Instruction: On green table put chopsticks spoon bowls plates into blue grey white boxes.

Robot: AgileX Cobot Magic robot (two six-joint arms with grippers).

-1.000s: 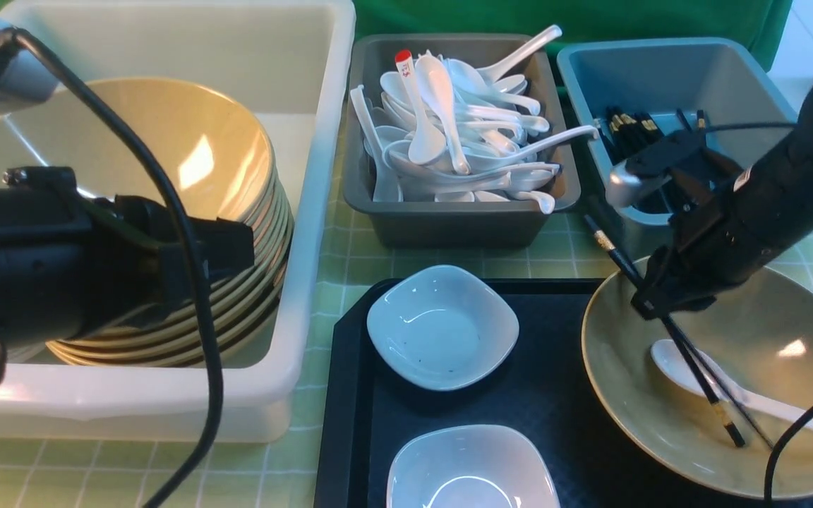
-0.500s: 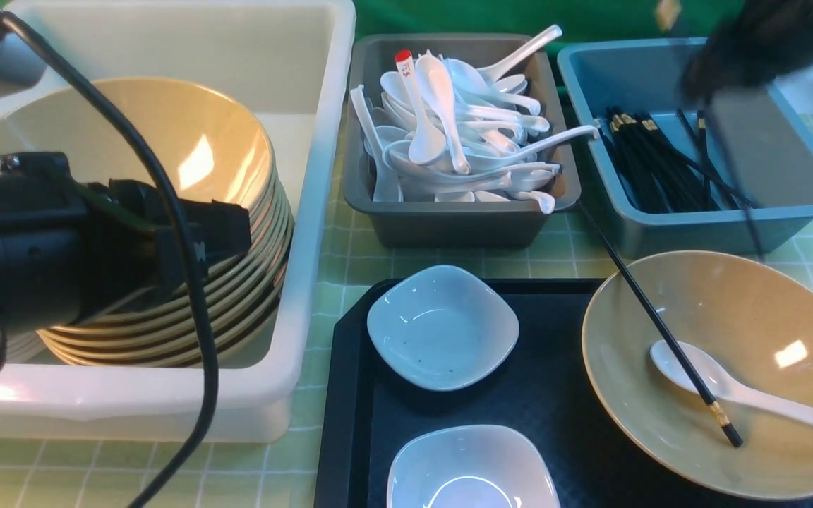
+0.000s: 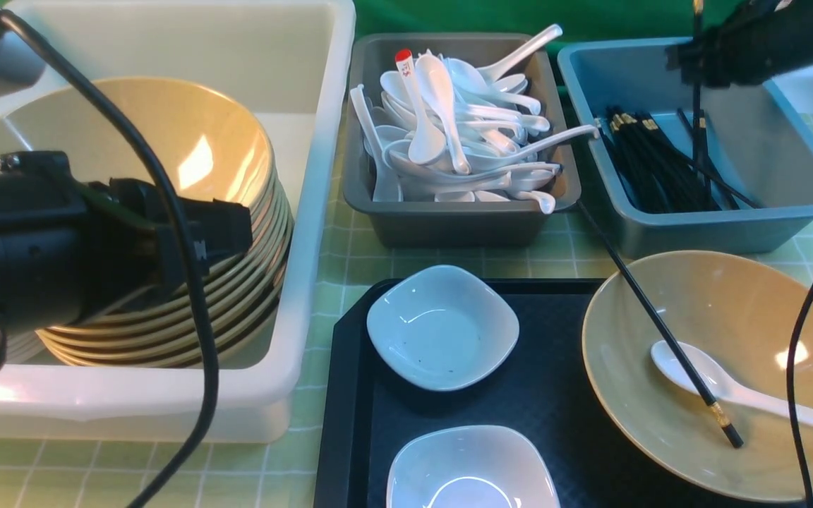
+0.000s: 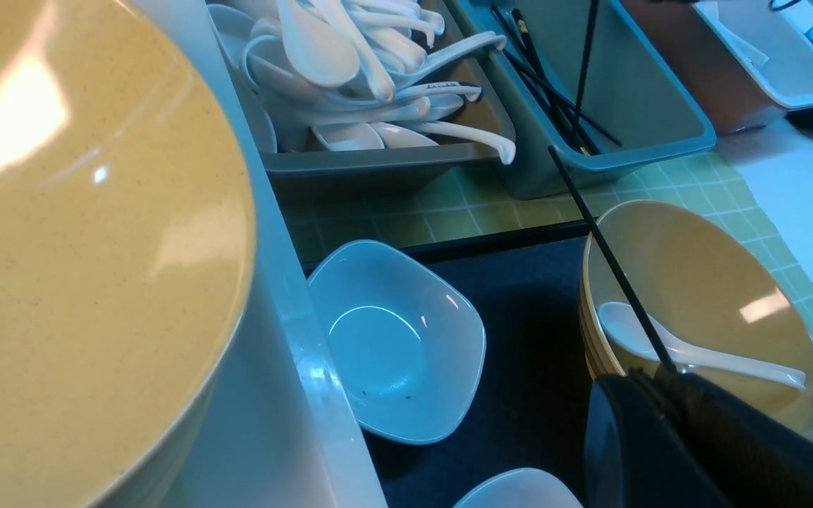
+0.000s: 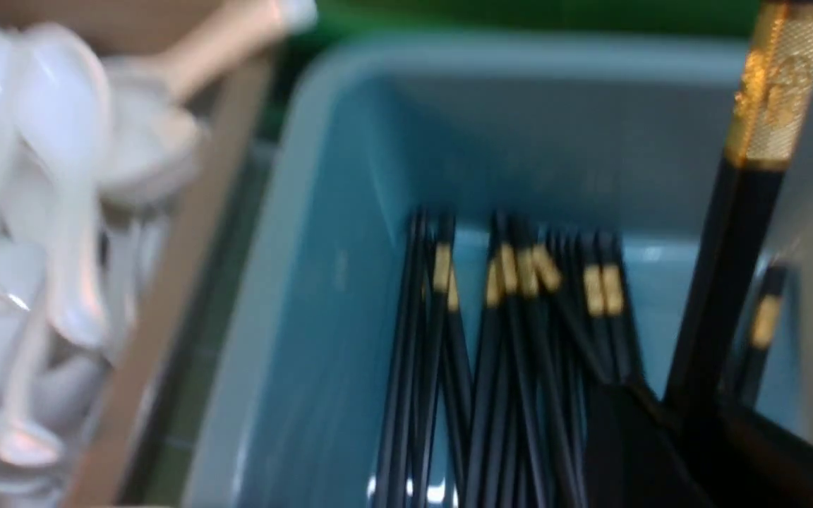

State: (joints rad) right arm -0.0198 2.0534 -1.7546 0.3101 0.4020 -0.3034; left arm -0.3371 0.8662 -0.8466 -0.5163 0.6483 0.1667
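1. We see the right gripper (image 3: 699, 62) high over the blue box (image 3: 731, 236) at the bench's far right corner. It grips one chopstick (image 3: 698, 137) upright, gold band on top and tip down among the black sticks already lying in that box.
2. A second ago this gripper was down in the top bowl (image 3: 731, 296) of the small stack on the black tray (image 3: 555, 402), closed on the pair of sticks lying there. Half a second ago it was already up over the box.
3. Only one stick came along. The leftover chopstick (image 3: 660, 328) lies slanted across the bowl's rim, its gold end inside and crossing the spoon (image 3: 689, 370).
4. We judge this delivery nearly done, with only the release left. A second trip is then needed for the leftover stick before the spoon can go to the grey box (image 3: 449, 226) of spoons.
5. The left gripper (image 3: 226, 240) is closed with nothing in it. It hangs beside the stacked bowls (image 3: 166, 155) in the white box (image 3: 322, 176) on the bench's (image 3: 364, 261) left side.
6. Both white plates (image 3: 442, 328) sit unmoved on the tray toward the left edge, so plates and bowls remain to be sorted.
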